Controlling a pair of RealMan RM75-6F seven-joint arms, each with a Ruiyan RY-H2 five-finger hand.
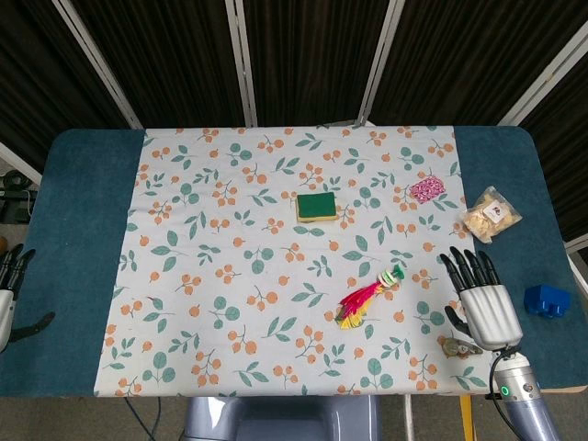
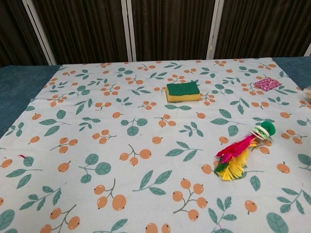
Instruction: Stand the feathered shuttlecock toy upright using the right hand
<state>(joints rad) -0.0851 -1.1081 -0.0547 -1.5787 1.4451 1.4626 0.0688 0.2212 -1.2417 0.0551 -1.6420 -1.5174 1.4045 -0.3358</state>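
One feathered shuttlecock toy [image 1: 369, 296], with pink, red and yellow feathers and a green-and-white disc base, lies on its side on the leaf-and-berry patterned cloth [image 1: 230, 230], base pointing away from the robot and feathers fanned toward it. Just beside it, on the table's near right, the silver right hand [image 1: 482, 299] hovers palm down with its dark fingers [image 1: 467, 266] spread apart and holding nothing. The left hand [image 1: 11, 276] sits at the far left edge, well apart, fingers loosely apart and empty.

The likeliest failure, as I judge it, is a grip on the soft feathers: they would bend or slip, and the toy could tip over again once released. Closing on the small base risks pushing it across the cloth. A small brownish object [image 1: 457, 346] near the wrist and a blue block [image 1: 547, 300] could be knocked during the reach. A green-and-yellow sponge [image 1: 317, 207], a pink patterned packet [image 1: 426, 189] and a clear snack bag [image 1: 491, 213] lie farther off.
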